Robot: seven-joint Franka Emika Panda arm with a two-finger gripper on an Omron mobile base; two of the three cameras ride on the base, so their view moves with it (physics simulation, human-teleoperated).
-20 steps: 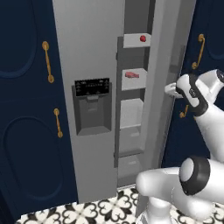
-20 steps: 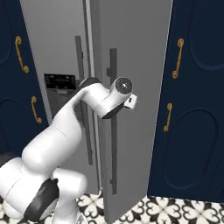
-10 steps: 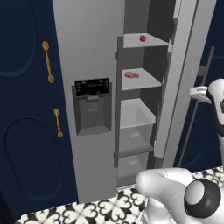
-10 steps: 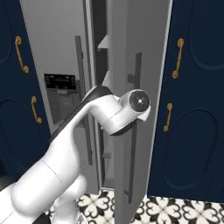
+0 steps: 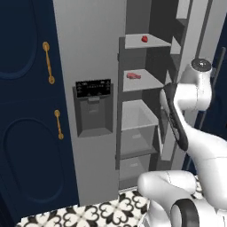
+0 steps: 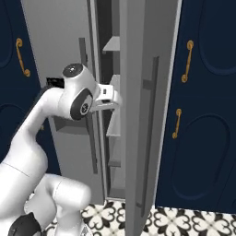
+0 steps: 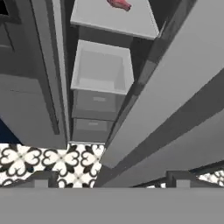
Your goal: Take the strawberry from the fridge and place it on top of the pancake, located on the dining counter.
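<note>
The fridge [image 5: 91,53] stands with its right door [image 6: 147,115] swung wide. The strawberry [image 5: 144,39], a tiny red berry, sits on the upper shelf inside. One shelf below lies a flat pinkish-red slab of meat [image 5: 134,76], also seen at the top of the hand view [image 7: 119,4]. My gripper [image 7: 109,180] is open and empty, its fingertips [image 7: 41,178] wide apart, in the gap between the open door and the shelves, well below the strawberry. It looks down at a white drawer bin [image 7: 103,65]. The pancake and dining counter are out of view.
Navy cabinets with gold handles [image 5: 48,62] flank the fridge on both sides [image 6: 186,60]. The black dispenser panel [image 5: 93,88] is on the shut left door. The open door's inner face [image 7: 175,100] is close on the hand's right. Patterned floor tiles [image 7: 48,159] lie below.
The right fridge door has swung from slightly ajar to wide open. My arm has left the door handle and moved into the gap in front of the shelves.
</note>
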